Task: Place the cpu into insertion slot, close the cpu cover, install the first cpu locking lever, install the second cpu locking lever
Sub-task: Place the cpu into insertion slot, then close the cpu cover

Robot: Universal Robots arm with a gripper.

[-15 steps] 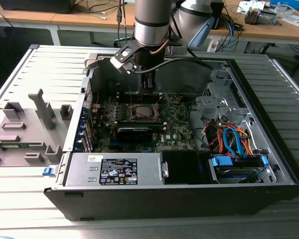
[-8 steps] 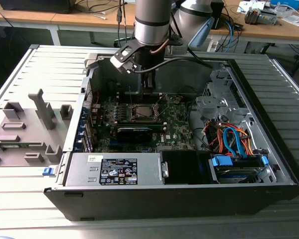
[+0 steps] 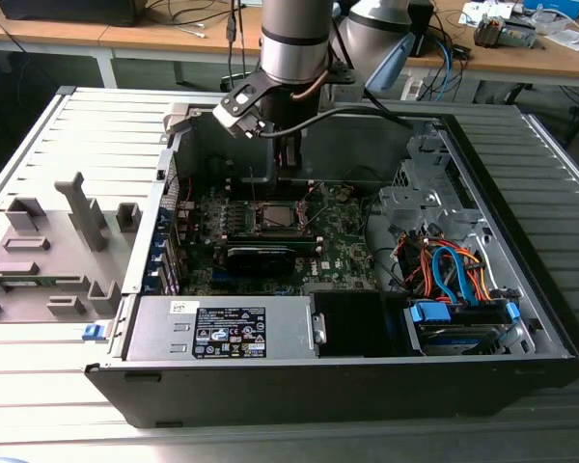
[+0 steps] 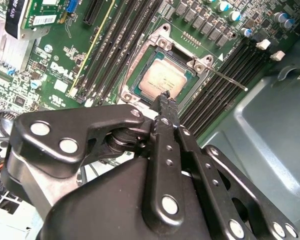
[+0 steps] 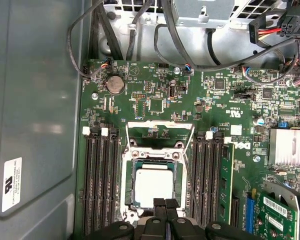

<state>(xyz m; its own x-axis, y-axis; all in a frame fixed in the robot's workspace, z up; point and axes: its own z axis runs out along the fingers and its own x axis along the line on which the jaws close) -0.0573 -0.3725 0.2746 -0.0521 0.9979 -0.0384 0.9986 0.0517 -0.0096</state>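
The cpu [image 5: 154,186] [image 4: 163,80], a small square chip with a silver top, lies flat in the insertion slot [image 4: 142,60] on the green board. The cpu cover [image 5: 160,128], a thin silver frame, is swung open and stands back from the slot. A thin locking lever [image 4: 227,80] sticks out free beside the slot. My gripper [image 5: 165,203] [image 4: 165,99] hangs just above the chip's near edge, shut with nothing between its fingers. In the exterior view the gripper [image 3: 288,166] reaches down into the open computer case over the cpu [image 3: 275,217].
Long black memory slots [image 5: 100,185] flank the socket on both sides. A graphics card [image 3: 261,256], the power supply [image 3: 227,328] and a drive bay with coloured cables [image 3: 458,280] fill the case. A grey fixture [image 3: 48,251] lies at the exterior view's left.
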